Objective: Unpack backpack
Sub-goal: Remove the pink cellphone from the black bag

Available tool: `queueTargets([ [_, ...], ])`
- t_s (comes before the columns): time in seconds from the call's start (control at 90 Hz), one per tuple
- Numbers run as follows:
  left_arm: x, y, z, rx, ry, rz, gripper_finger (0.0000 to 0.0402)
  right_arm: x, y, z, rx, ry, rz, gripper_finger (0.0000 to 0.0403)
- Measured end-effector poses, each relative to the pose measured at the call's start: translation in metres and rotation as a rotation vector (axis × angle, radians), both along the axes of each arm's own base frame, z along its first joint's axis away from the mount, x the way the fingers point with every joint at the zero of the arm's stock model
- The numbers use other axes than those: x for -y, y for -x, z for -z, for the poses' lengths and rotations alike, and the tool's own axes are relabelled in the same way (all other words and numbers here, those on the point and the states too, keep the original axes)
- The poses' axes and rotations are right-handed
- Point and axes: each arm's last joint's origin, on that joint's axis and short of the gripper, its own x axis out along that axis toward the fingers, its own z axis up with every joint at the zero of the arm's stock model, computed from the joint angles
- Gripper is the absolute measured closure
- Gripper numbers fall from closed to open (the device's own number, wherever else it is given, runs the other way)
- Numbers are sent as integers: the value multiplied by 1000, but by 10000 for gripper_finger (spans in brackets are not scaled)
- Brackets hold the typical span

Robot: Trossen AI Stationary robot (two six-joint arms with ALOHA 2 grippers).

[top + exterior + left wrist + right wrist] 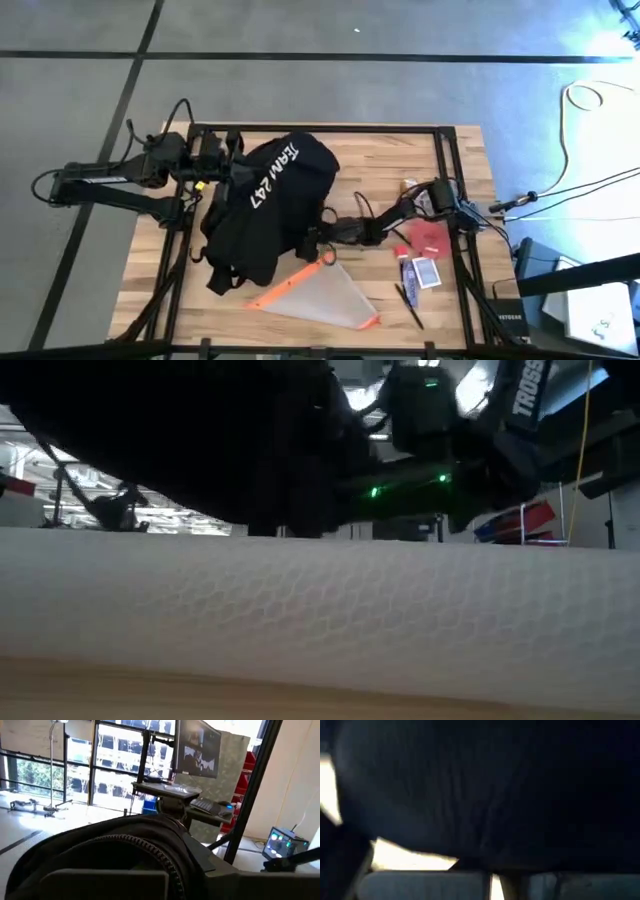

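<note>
Gripping backpack [275,205], both hands at it

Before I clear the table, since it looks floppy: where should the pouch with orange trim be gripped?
Grip the pouch at its orange-trimmed corner nearest the right hand, coming from the right. It lies flat, and that stiff edge is clear of the backpack.

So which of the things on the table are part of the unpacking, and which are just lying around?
Part of the job:
- backpack
- left gripper, at the backpack's far left edge
- right gripper, at its right side
- pouch, red packet, card box, pen, probably already unpacked

Lying about:
- yellow cable on the floor
- black cables off the table's right
</note>
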Motion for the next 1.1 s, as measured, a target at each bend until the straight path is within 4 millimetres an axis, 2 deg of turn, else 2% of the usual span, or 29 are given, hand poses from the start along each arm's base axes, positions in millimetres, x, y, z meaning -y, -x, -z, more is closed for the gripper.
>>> queueTargets([
  [0.1,0,-1,3,-23,1,1,401,5,-8,13,-270,-9,83,403],
  [0.2,0,-2,0,2,-1,-1,401,6,-16,8,-327,20,190,403],
  [0.278,0,-1,-1,15,-2,-4,401,1,-19,3,-298,73,227,403],
  [0.333,0,-1,-1,10,0,-4,401,-4,-21,-5,-213,102,253,403],
  [0.422,0,-1,-1,8,0,1,401,-12,-24,-23,-1,120,194,403],
  [0.489,0,-1,-2,15,-1,4,401,-15,-23,-31,53,151,152,403],
  [0.656,0,-2,1,-14,-13,14,401,-12,-14,-18,-130,296,411,403],
  [0.733,0,-2,2,-18,-19,13,401,-13,-10,-15,-168,310,506,403],
  [0.867,0,-2,4,-36,-22,11,401,-14,-2,-6,-323,371,495,403],
  [1.1,0,-2,4,-36,-25,11,401,-6,26,-4,-562,166,560,403],
])
